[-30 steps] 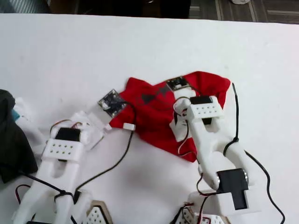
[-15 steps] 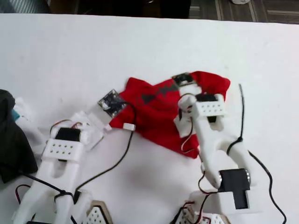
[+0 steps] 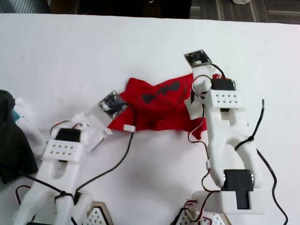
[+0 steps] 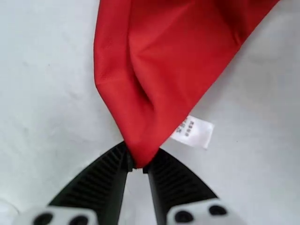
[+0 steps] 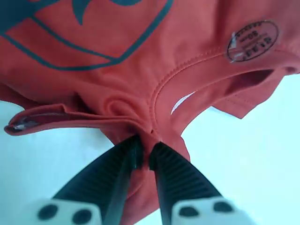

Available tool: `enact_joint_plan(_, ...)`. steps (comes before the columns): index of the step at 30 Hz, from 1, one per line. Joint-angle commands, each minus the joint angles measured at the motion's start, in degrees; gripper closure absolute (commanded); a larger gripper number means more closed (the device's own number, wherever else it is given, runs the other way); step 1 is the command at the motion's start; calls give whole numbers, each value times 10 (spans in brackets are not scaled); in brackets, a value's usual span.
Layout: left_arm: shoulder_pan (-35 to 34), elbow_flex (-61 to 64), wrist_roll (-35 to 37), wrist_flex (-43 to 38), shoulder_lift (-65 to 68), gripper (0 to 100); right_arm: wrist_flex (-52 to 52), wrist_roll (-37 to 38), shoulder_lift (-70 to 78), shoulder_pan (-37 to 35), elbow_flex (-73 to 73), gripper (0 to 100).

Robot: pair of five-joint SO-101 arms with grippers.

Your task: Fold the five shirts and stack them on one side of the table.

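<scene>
Lying on the white counter (image 3: 93,51), the red shirt (image 3: 157,110) runs with its long axis left to right across the high view, its dark print (image 3: 161,91) facing up. Left gripper (image 4: 138,164): closed tight on a pointed corner of the shirt, beside a white care label (image 4: 193,132). Right gripper (image 5: 144,149): closed on bunched fabric at the neckline. Dark garment (image 3: 11,136): at the counter's left edge.

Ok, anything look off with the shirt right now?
The red shirt is not lying flat: it bunches into folds where the right gripper pinches it by the collar, and draws to a narrow point in the left gripper. Nothing looks torn.
</scene>
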Motion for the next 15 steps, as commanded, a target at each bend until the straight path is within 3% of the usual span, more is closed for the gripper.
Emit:
enact_joint_plan(1, -5, -1, 4, 4, -2, 976, -15, 4, 17, -6, 8, 975)
enact_joint_plan(8, -5, -1, 4, 4, -2, 976, -15, 3, 32, -2, 31, 837)
enact_joint_plan(15, -5, -1, 4, 4, -2, 976, -27, 3, 32, -5, 29, 861)
